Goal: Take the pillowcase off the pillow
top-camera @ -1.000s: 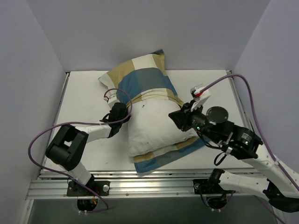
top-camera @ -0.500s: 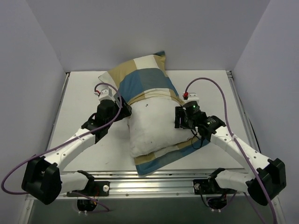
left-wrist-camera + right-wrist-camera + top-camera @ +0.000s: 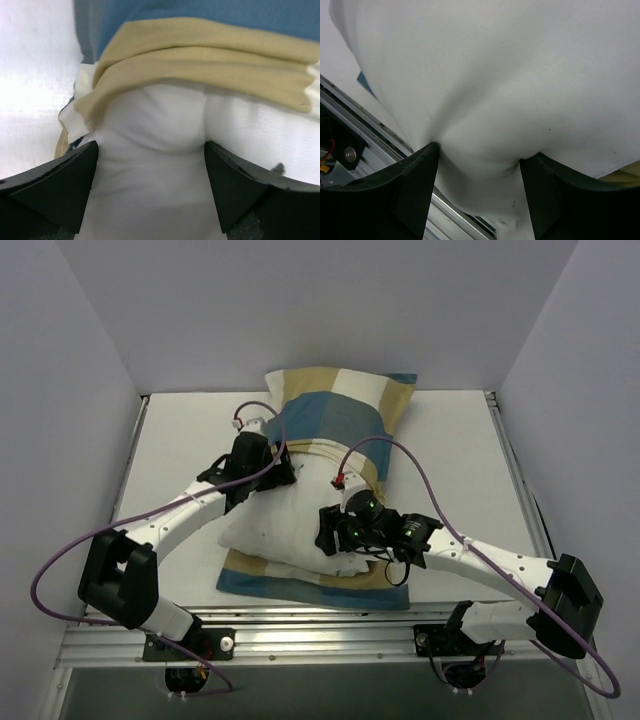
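We find a white tabletop (image 3: 170,450), walled on three sides, with a metal rail (image 3: 320,640) along its near edge. One bundle lies on it, about mid-width. The patchwork pillowcase (image 3: 335,405) has its far end close to the back wall and its lower layer flat on the surface toward the rail. The white pillow (image 3: 285,525) rests on that layer, its far part inside the cover. We cannot tell whether the pillow itself touches the surface.

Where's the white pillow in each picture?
Top view: pillow in the middle, sticking out of the pillowcase toward the bottom.
Left wrist: pillow fills the lower middle, just under the tan edge.
Right wrist: pillow fills most of the picture.
Shared landmark: the pillowcase's tan edge.
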Robot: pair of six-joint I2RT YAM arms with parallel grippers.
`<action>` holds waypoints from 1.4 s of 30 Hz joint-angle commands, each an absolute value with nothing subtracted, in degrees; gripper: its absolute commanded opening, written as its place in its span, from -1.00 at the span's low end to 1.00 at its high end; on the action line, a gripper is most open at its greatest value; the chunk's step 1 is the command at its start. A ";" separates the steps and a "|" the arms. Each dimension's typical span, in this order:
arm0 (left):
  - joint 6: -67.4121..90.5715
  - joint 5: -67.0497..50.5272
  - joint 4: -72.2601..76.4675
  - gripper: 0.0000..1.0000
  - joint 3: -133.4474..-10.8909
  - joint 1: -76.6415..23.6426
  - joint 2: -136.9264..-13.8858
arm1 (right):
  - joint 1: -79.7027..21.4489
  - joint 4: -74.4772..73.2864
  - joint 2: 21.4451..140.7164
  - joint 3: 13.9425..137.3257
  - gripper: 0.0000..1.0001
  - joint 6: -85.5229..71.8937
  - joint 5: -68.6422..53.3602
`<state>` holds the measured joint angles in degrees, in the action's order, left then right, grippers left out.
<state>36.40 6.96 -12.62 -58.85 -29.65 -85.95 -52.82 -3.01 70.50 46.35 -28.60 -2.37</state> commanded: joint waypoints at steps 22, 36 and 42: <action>12.48 21.71 -23.56 0.88 -72.24 -55.10 -83.83 | -31.38 -9.94 61.17 53.79 0.97 -20.22 5.63; 21.88 19.87 -13.98 0.70 -64.52 -55.11 -93.52 | -30.41 1.21 69.69 50.71 0.94 -15.56 -3.07; 22.76 19.60 -13.71 -0.95 -61.70 -54.58 -91.24 | -30.32 4.13 73.30 50.10 0.92 -15.38 -2.11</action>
<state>21.19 20.84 -12.34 -63.66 -55.05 -92.01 -30.61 0.36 71.90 50.81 -16.60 -1.02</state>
